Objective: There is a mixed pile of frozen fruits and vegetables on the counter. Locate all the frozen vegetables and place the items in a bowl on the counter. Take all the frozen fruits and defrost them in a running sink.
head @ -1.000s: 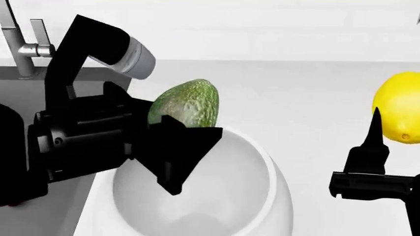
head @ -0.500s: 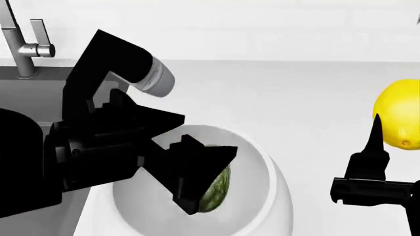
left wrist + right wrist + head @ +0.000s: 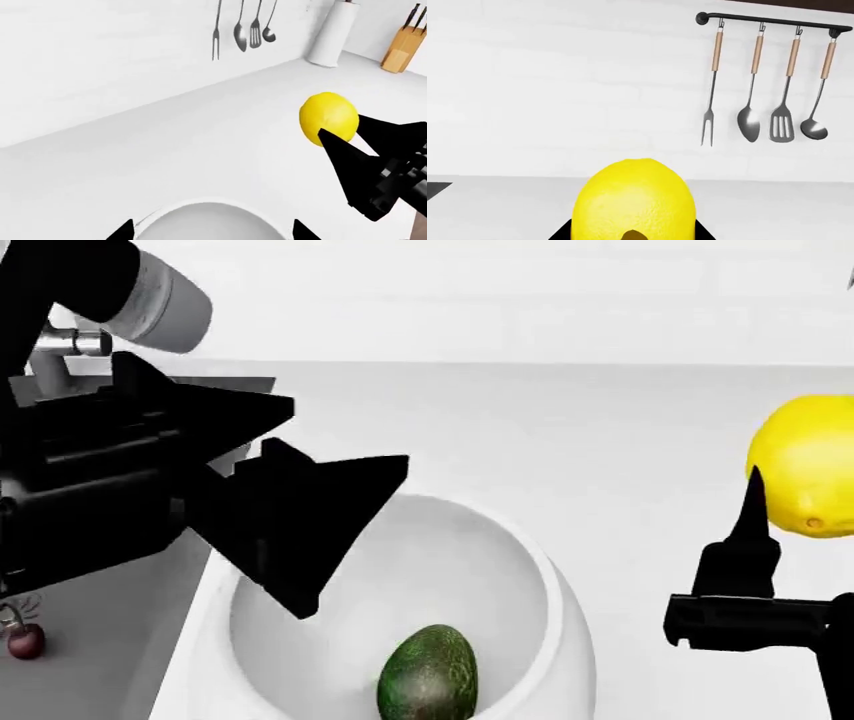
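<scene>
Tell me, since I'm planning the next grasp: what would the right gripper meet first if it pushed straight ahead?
Most likely the lemon: it is already held in the right gripper's fingers.

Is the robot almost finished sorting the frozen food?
Partly. The avocado already lies inside the bowl, and the left hand above it is open and empty. A small red fruit sits in the sink. The lemon is held up in the right hand.
</scene>
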Tool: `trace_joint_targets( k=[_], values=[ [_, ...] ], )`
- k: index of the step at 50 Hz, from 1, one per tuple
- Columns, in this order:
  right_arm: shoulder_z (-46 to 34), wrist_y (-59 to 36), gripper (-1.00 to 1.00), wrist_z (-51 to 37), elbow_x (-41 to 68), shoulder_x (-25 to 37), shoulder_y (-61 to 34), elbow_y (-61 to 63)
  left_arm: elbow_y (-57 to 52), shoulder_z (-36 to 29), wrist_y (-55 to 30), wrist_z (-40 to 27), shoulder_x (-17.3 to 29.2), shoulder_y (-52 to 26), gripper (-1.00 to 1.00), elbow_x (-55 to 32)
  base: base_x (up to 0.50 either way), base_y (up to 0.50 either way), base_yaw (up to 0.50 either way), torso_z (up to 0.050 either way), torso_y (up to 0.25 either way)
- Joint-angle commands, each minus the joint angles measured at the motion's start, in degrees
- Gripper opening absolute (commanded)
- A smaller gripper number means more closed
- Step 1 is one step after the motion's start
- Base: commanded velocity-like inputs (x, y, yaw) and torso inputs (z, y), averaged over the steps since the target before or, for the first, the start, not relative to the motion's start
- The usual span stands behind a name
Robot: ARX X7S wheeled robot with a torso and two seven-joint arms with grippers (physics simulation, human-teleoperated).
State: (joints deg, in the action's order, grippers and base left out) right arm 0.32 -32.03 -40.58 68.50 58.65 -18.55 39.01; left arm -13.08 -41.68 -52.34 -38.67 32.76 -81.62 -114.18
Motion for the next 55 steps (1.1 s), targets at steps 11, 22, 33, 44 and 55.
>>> trace_joint_targets(
  k=[11,22,33,44,55],
  values=[
    [-11.69,-20.7,-1.0,4.31,25.03,-0.97,-39.92,-4.98,-17.39,9.81,3.76,-9.59,22.28,8.23,1.0,2.04,0.0,0.0,0.0,0.0,0.001],
    [-22.95,-31.31,-1.0,1.48,42.57,-5.64,-56.08,-10.93,-18.81,13.75,8.43,-8.77,28.72,14.74,1.0,4.43,0.0,0.0,0.0,0.0,0.0],
    [-32.04,-33.38,-1.0,-4.47,56.67,-10.4,-65.67,-17.52,-19.06,15.72,11.7,-7.41,30.24,18.29,1.0,6.48,0.0,0.0,0.0,0.0,0.0],
    [-36.33,-32.31,-1.0,-6.41,58.37,-14.34,-64.43,-17.75,-20.34,17.7,14.16,-5.89,32.65,21.46,1.0,5.54,0.0,0.0,0.0,0.0,0.0],
    [-39.22,-31.26,-1.0,-7.86,58.62,-17.21,-63.88,-19.42,-21.19,19.37,16.4,-4.18,34.49,24.59,1.0,5.57,0.0,0.0,0.0,0.0,0.0]
  ],
)
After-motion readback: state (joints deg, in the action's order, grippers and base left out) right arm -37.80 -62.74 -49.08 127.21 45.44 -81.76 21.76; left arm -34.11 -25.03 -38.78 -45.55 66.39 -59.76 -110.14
